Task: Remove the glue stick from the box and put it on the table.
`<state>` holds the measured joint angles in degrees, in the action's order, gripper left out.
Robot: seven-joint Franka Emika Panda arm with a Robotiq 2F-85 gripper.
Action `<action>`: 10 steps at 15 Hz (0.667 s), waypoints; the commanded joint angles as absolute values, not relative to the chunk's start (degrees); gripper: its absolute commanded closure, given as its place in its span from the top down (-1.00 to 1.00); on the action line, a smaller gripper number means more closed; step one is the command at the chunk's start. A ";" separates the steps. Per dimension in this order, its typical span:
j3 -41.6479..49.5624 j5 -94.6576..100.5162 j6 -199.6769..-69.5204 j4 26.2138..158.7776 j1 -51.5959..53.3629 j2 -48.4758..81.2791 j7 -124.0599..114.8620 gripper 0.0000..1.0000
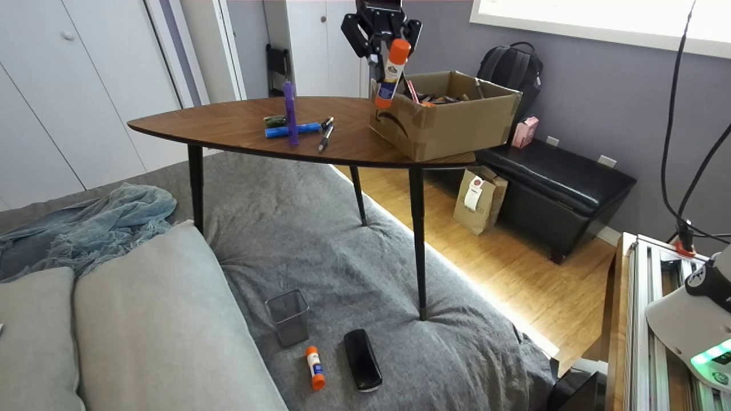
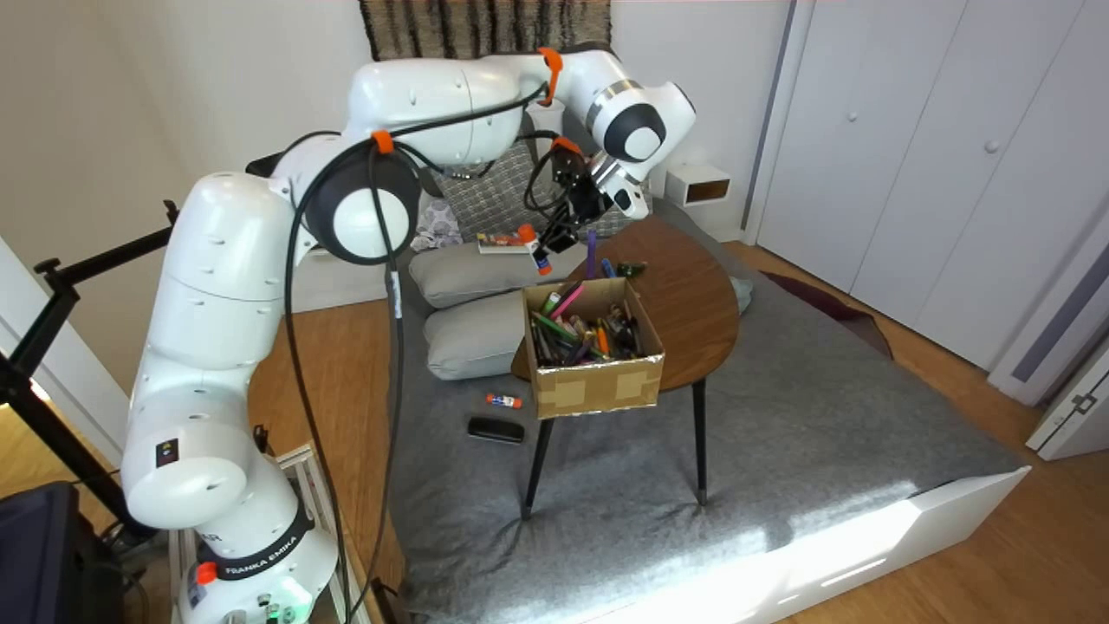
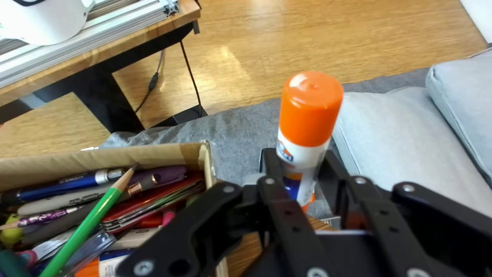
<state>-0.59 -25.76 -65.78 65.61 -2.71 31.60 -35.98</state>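
Observation:
The glue stick [image 1: 395,69], white with orange-red ends and a blue label band, is held in the air by my gripper [image 1: 388,67]. It also shows in an exterior view [image 2: 536,251] and the wrist view [image 3: 310,111], where my gripper [image 3: 301,165] is shut around its middle. It is slightly tilted, beside the box and outside it. The cardboard box [image 1: 465,131], full of pens and pencils, stands on one end of the brown table [image 1: 228,123]. The box [image 2: 598,388] and table [image 2: 693,321] also show in an exterior view. The wrist view shows the box [image 3: 165,154] to the left.
A purple upright item [image 1: 290,114], blue items [image 1: 294,130] and a pen [image 1: 326,138] lie or stand on the table. A similar glue stick [image 1: 315,368], a black case [image 1: 362,359] and a mesh cup [image 1: 288,318] are on the grey bed below.

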 commanded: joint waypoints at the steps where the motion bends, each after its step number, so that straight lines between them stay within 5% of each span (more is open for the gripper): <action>1: -0.13 -32.08 -62.34 55.99 -4.18 38.75 -41.47 -0.85; 10: -1.15 -36.26 -61.57 47.93 -7.05 48.00 -54.08 -0.85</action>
<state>-0.32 -32.46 -64.21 52.99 -5.89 44.28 -47.29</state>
